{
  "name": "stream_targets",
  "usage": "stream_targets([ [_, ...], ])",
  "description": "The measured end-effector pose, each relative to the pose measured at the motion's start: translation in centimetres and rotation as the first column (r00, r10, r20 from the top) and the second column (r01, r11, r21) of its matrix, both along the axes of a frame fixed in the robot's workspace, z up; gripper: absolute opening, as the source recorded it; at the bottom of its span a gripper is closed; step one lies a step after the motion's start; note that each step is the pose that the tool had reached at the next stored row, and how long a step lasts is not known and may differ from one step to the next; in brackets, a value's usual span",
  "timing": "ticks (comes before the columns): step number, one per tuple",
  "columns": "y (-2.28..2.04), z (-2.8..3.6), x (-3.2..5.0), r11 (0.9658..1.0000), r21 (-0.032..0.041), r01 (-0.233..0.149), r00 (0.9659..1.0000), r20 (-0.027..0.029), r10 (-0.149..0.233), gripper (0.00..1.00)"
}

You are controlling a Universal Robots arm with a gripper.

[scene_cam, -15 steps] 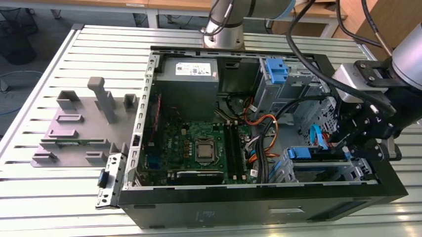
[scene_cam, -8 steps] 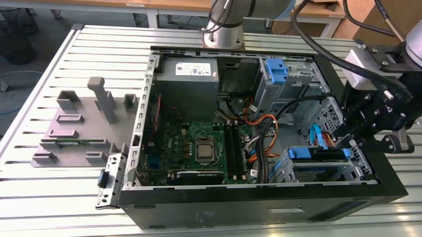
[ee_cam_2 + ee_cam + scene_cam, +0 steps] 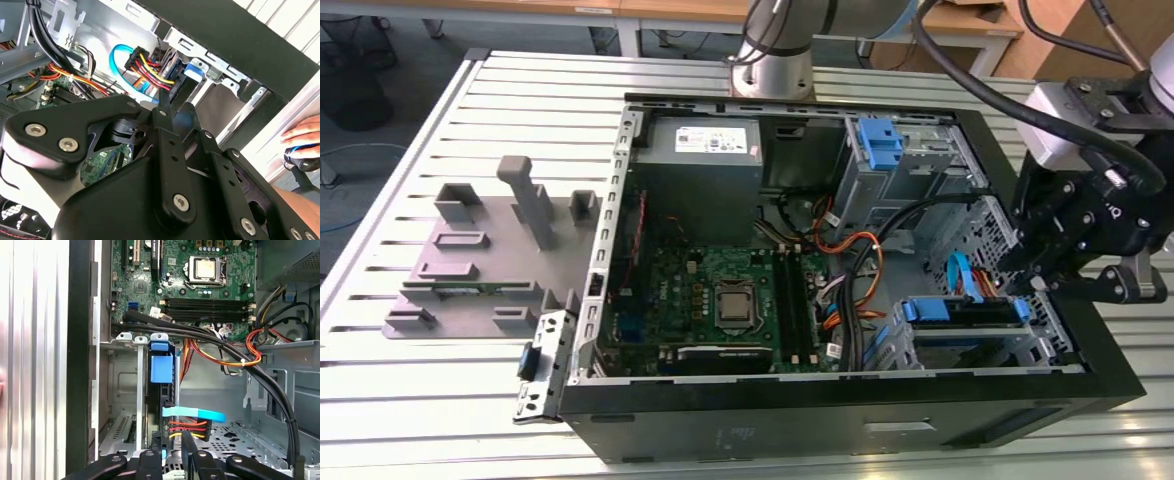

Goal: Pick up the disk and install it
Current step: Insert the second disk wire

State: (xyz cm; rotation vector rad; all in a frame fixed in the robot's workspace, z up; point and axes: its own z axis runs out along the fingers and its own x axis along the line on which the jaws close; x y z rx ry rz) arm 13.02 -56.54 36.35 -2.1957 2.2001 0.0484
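Note:
The disk (image 3: 961, 310) sits on edge in the lower drive cage of the open computer case (image 3: 854, 395), at the exterior view's right. Its blue carrier frame (image 3: 161, 369) shows in the first wrist view. A light-blue data cable (image 3: 192, 413) and a red, yellow and black power plug (image 3: 150, 70) join the disk's end. My gripper (image 3: 1041, 285) hangs over the case's side wall at that same end. In both wrist views my gripper (image 3: 175, 107) (image 3: 172, 452) lies close to the plugs and the disk's edge.
Inside the case lie the green motherboard (image 3: 720, 295), a grey power-supply box (image 3: 700, 140), a blue tab (image 3: 881, 140) in the upper bay and orange and black cables (image 3: 854, 260). A grey fixture block (image 3: 494, 250) stands on the slatted table (image 3: 427, 400). A person's hand (image 3: 302, 132) rests outside the case.

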Motion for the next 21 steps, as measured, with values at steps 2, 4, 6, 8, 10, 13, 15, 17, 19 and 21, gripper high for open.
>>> stream_targets([
  [2,-0.01,-0.01,-0.46,1.0,0.0014,0.0,1.0,0.0064,0.0,0.3],
  [4,0.0,-0.01,-0.91,1.0,0.0021,0.0,0.9999,0.0118,0.0,0.3],
  [6,0.0,-0.01,-1.29,1.0,0.0022,0.0,0.9999,0.0158,0.0,0.3],
  [8,-0.01,-0.01,-1.47,1.0,0.0022,0.0,0.9999,0.017,0.0,0.3],
  [10,-0.01,-0.01,-1.47,1.0,0.0022,0.0,0.9999,0.0171,0.0,0.3],
  [13,-0.01,-0.02,-1.49,1.0,0.002,0.0,0.9999,0.0133,0.0,0.3],
  [15,0.0,-0.07,-1.47,1.0,0.0023,0.0,0.9999,-0.0105,0.0,0.3],
  [17,0.0,-0.06,-1.47,1.0,0.0021,0.0,0.9999,-0.0111,0.0,0.3],
  [19,0.0,-0.07,-1.47,1.0,0.0021,0.0,0.9999,-0.0129,0.0,0.3],
  [21,0.0,-0.07,-1.47,1.0,0.0021,0.0,0.9999,-0.013,0.0,0.3],
])
